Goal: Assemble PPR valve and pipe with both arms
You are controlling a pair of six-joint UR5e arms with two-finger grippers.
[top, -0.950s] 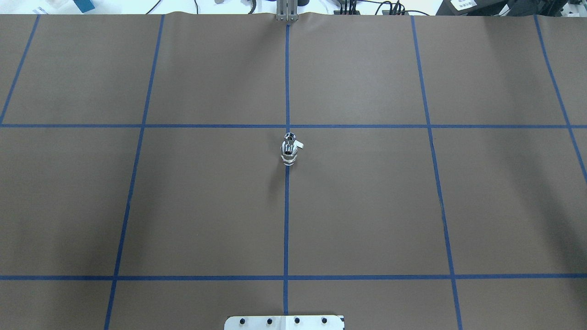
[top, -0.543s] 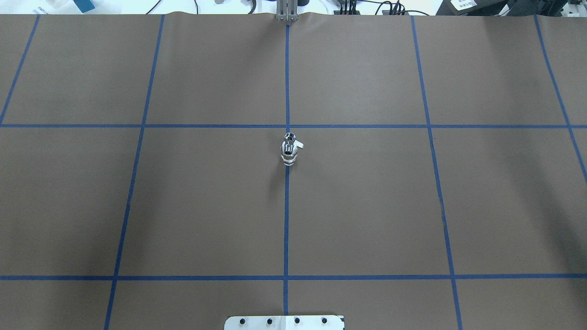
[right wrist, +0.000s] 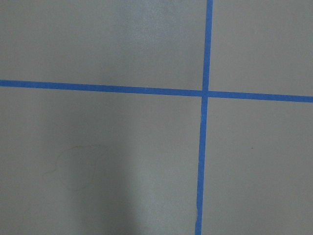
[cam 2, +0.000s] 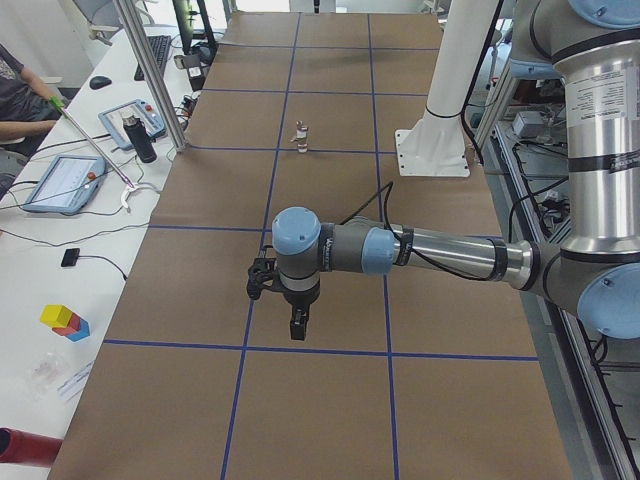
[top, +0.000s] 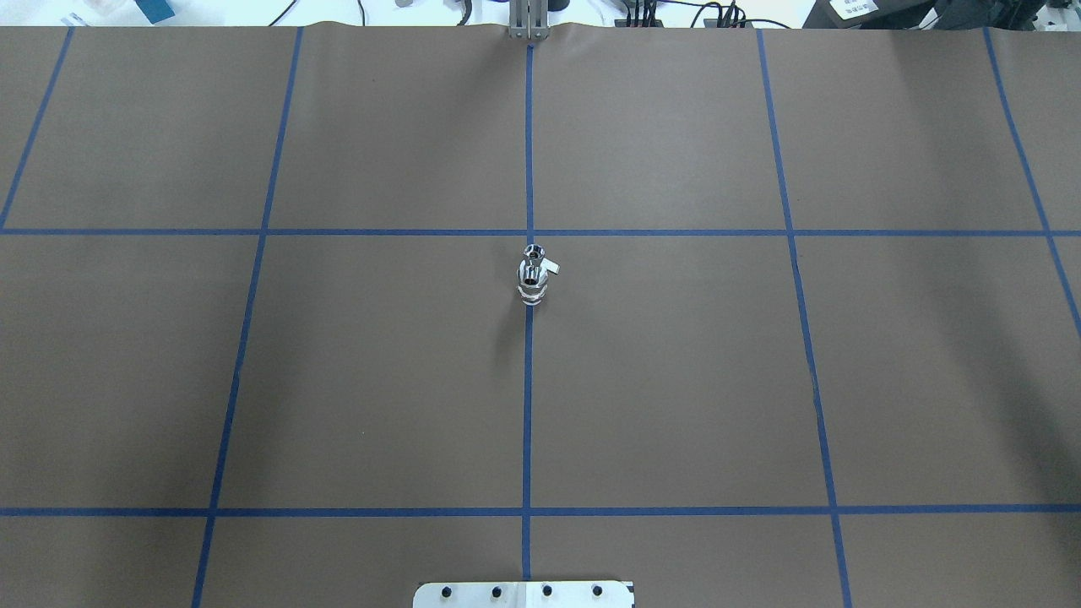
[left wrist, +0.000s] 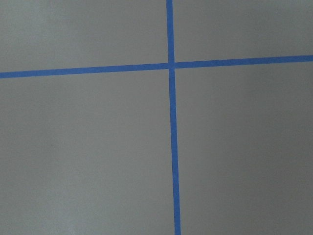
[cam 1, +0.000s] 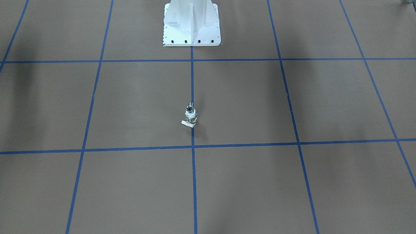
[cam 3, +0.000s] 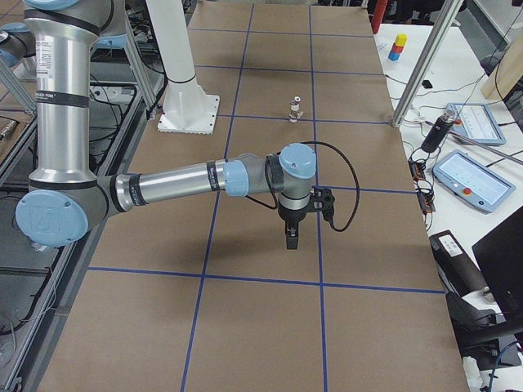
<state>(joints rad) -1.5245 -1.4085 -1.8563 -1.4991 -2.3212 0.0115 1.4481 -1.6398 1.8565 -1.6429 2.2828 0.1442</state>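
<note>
ppr valve (top: 532,280) stands upright on the centre blue line of the brown table (top: 338,380), with its handle tab toward the robot's right, well apart from both arms. left gripper (cam 2: 298,325) and right gripper (cam 3: 291,238) hang above the table; i cannot tell how far their jaws are open.

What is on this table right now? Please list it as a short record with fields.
Surface: brown paper-covered table with a blue tape grid
Item: small white-and-silver PPR valve, on the centre tape line, untouched
Unclear: no separate silvery pipe seen; too small to tell whether it is joined
Left arm: black two-finger left gripper points down, well apart from the valve; open or shut unclear
Right arm: black two-finger right gripper, likewise
Base: white pedestal
</note>
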